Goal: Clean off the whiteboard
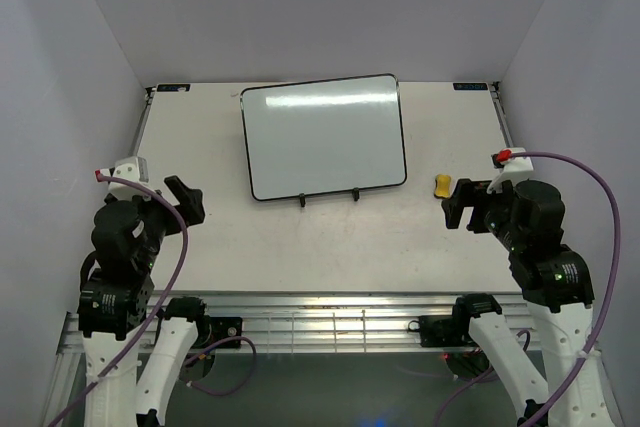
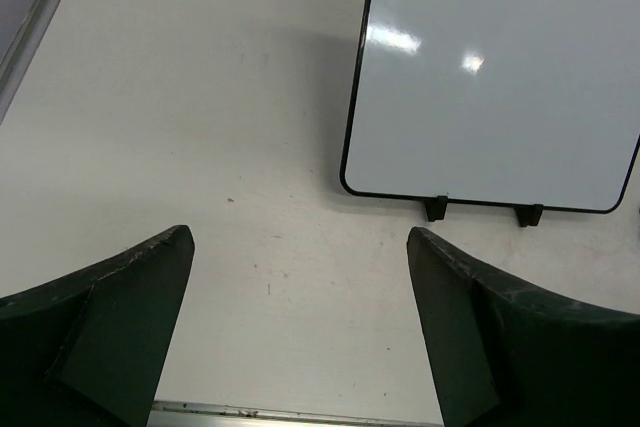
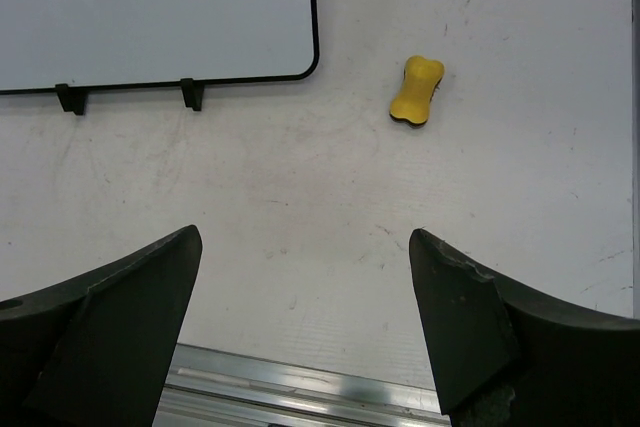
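The whiteboard (image 1: 323,135) leans on a small black wire stand at the table's middle back; its white surface shows no writing, only glare. It also shows in the left wrist view (image 2: 495,77) and the right wrist view (image 3: 150,12). The yellow bone-shaped eraser (image 1: 442,185) lies on the table to the right of the board, also seen in the right wrist view (image 3: 417,89). My left gripper (image 1: 186,200) is open and empty at the near left. My right gripper (image 1: 462,205) is open and empty, just near-right of the eraser and not touching it.
The black feet of the stand (image 1: 328,197) stick out under the board's front edge. The metal rail (image 1: 330,322) runs along the table's near edge. White walls close in on three sides.
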